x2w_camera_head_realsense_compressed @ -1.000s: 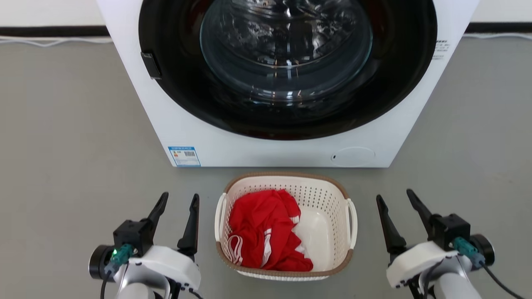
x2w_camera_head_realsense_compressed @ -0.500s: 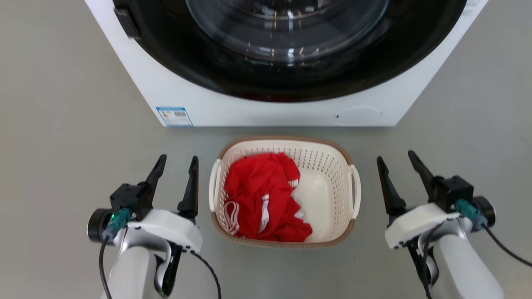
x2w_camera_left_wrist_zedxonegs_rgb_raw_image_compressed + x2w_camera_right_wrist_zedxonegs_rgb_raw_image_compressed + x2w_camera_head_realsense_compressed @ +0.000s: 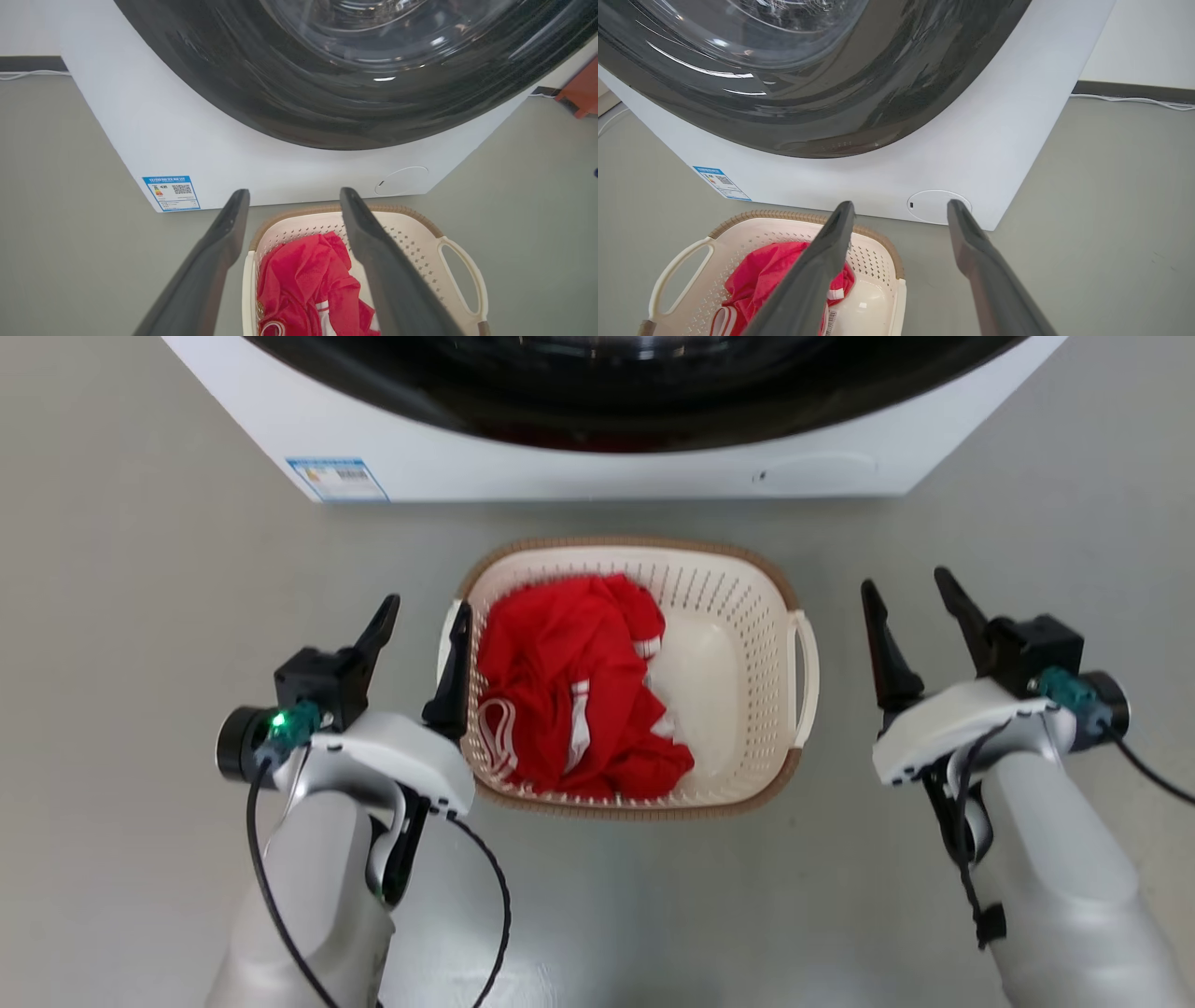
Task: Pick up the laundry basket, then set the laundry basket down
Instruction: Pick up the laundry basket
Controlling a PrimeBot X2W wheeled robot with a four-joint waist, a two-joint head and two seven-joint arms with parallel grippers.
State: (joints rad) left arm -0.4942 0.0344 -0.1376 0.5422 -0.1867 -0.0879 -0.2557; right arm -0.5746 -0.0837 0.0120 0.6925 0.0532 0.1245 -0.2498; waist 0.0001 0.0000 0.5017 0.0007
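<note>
- The laundry basket (image 3: 719, 597) stands on the grey floor (image 3: 140, 616), just in front of the white washing machine (image 3: 560, 467), with a crumpled red garment (image 3: 569, 700) heaped in its left half.
- My left gripper (image 3: 427, 607) is spread wide and holds nothing. From the head view, its inner finger lies across the basket's left rim, over the handle there. The outer finger stays outside the basket, above bare floor.
- My left wrist view adds what the head view hides. The basket's left wall runs up between my two fingers, and the inner finger stretches over the red garment. I cannot tell from either view whether that finger touches the rim.
- My right gripper (image 3: 906, 581) is also wide apart and empty, beside the basket's right side. A strip of floor shows between its inner finger and the right loop handle (image 3: 805, 663).
- My right wrist view shows that inner finger crossing in front of the basket's wall on the machine's side, with the outer one pointing off past the basket. The basket's far loop handle shows there in full.
- Both wrist views show the machine's dark glass door beyond the basket, while the head view cuts it to a thin band.
</note>
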